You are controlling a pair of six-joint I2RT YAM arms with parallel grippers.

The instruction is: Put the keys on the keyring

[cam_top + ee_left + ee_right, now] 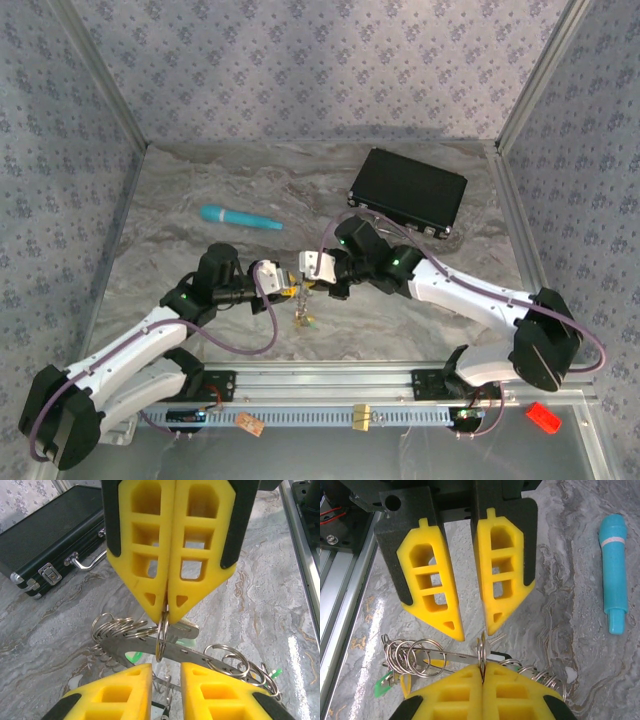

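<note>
Right now the right claw [482, 666] is clamped shut on one upright loop of the keyring [455, 655], whose long axis runs crosswise between the two claws. Facing it tip to tip, the left claw [472, 630] stands slightly parted and empty, just beside the keyring. A green key [382, 686] hangs at one end. The left arm [150, 335] and right arm [470, 295] reach inward, low over the counter [560, 580].

case [45, 537]: cut off at 9 o'clock edge
keys [300, 318]: too small to tell apart
split ring [481, 652]: 6 o'clock arc hidden in right jaws
</note>
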